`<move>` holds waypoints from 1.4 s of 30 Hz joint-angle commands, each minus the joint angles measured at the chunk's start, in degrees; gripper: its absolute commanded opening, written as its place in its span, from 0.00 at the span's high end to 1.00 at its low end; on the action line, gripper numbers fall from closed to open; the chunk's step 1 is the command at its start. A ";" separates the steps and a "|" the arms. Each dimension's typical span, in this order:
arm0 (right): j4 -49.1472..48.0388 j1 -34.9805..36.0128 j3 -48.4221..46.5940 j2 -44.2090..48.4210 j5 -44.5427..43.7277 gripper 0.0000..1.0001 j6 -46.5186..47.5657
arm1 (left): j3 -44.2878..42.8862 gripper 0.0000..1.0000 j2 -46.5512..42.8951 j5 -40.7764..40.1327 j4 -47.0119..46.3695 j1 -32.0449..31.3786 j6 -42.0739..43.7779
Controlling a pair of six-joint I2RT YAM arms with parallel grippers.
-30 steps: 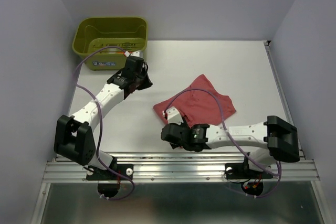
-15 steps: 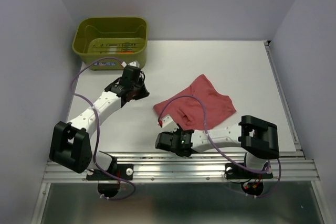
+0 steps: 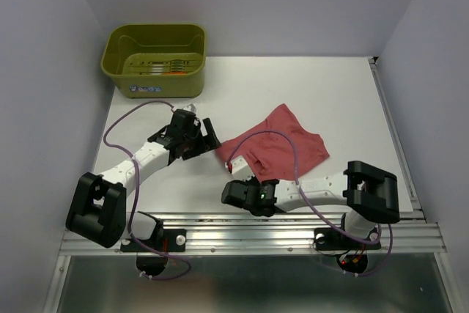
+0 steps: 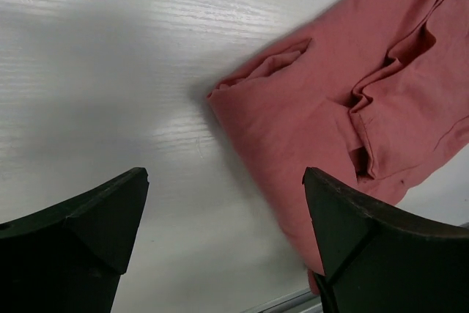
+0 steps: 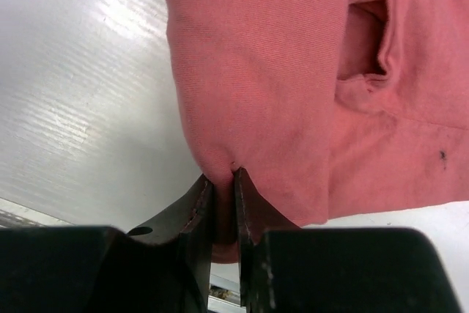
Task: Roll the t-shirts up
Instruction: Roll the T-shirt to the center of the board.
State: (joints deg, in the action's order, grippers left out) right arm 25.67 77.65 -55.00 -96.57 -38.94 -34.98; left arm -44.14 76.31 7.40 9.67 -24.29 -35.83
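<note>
As viewed from overhead, noted rose t-shirt (image 3: 286,148) crumpled on table (image 3: 308,86) right of centre, olive tub (image 3: 155,53) at upper left. Found left gripper (image 3: 206,142) just beside the t-shirt's left corner, right gripper (image 3: 236,179) at its lower-left edge. From left wrist: fingers (image 4: 80,232) wide apart, holding nothing; t-shirt at right of frame. From right wrist: fingers (image 5: 194,210) nearly together, pinching a fold of the t-shirt's edge at bottom centre.

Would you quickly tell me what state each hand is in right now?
Left hand: open, holding nothing.
Right hand: closed on the edge of the rose t-shirt.
</note>
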 commanded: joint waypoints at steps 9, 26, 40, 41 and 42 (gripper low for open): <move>-14.59 -8.56 6.31 15.09 15.73 0.99 -0.79 | 7.04 0.01 -2.31 7.80 -14.15 -0.14 -3.36; -16.71 -10.23 7.72 16.59 20.04 0.99 -1.84 | 9.08 0.02 7.96 12.46 -29.71 -0.84 -8.73; -12.05 -10.23 8.16 15.28 16.00 0.77 -0.53 | 4.33 0.97 14.39 11.15 -29.54 -1.28 -10.39; -11.26 -10.23 7.98 15.54 15.48 0.69 0.61 | 4.24 1.00 14.22 10.71 -28.84 -1.37 -10.57; -10.56 -10.23 7.72 15.54 15.04 0.62 0.88 | 4.06 1.00 14.04 10.45 -28.57 -1.46 -10.75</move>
State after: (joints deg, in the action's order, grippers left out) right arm 13.34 67.51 -46.28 -81.87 -20.91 -35.68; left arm -37.65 91.07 19.11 -18.90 -25.32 -46.11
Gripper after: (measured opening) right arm 0.288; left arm 0.082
